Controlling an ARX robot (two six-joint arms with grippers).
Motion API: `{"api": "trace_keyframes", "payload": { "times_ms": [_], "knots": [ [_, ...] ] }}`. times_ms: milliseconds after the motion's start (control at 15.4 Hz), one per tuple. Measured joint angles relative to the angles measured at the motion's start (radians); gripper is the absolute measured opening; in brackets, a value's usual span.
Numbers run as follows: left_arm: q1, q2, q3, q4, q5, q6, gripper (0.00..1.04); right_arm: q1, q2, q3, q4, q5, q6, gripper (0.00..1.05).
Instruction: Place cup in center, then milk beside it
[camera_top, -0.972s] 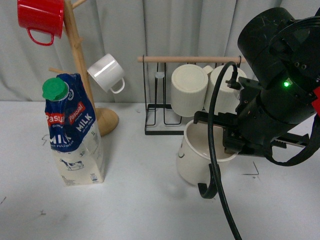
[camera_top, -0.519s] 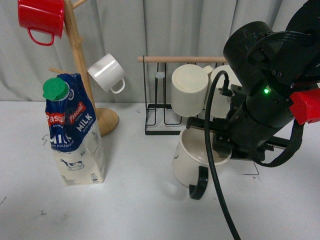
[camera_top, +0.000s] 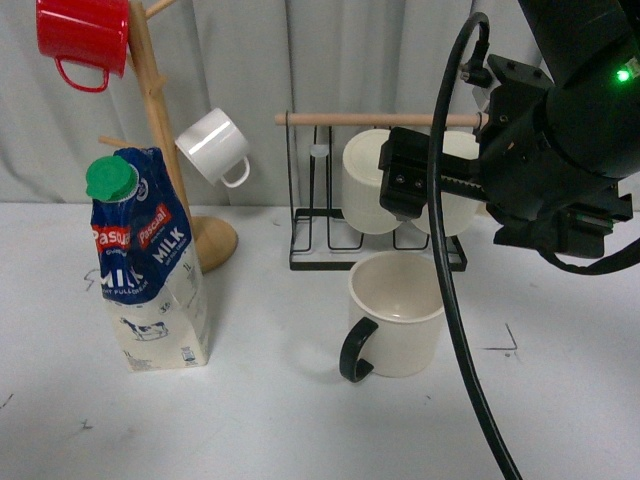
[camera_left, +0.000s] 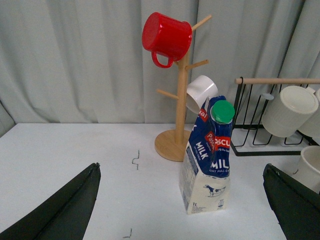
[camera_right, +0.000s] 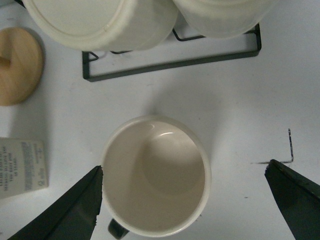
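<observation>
Lifted clear, right hand (camera_right: 182, 172) hovers spread-fingered above upright cup (camera_top: 397, 315), rack (camera_top: 340, 118) behind.

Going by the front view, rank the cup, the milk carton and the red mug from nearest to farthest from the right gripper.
Measured from the right gripper:
1. The cup, directly beneath it.
2. The milk carton, standing off to the left.
3. The red mug, hung at the top of the wooden mug tree, far upper left.

White table (camera_top: 270, 400) with milk (camera_top: 150, 270), cup (camera_top: 397, 315), mug tree (camera_top: 215, 245), wire rack (camera_top: 370, 118).
</observation>
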Motion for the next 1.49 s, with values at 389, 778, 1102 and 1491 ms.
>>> {"api": "trace_keyframes", "payload": {
  "times_ms": [389, 778, 1102, 1491],
  "knots": [
    [0.001, 0.0, 0.0, -0.001, 0.0, 0.0, 0.98, -0.124, -0.233, -0.698, 1.369, 0.225, -0.412, 0.35],
    [0.001, 0.0, 0.0, 0.0, 0.0, 0.0, 0.98, -0.23, -0.558, -1.014, 1.323, 0.104, -0.439, 0.02],
    [0.001, 0.0, 0.0, 0.0, 0.0, 0.0, 0.98, -0.285, -0.82, -1.135, 1.163, 0.042, -0.439, 0.02],
    [0.001, 0.0, 0.0, 0.0, 0.0, 0.0, 0.98, -0.364, -1.137, -1.2, 0.909, -0.027, -0.44, 0.02]
  ]
}}
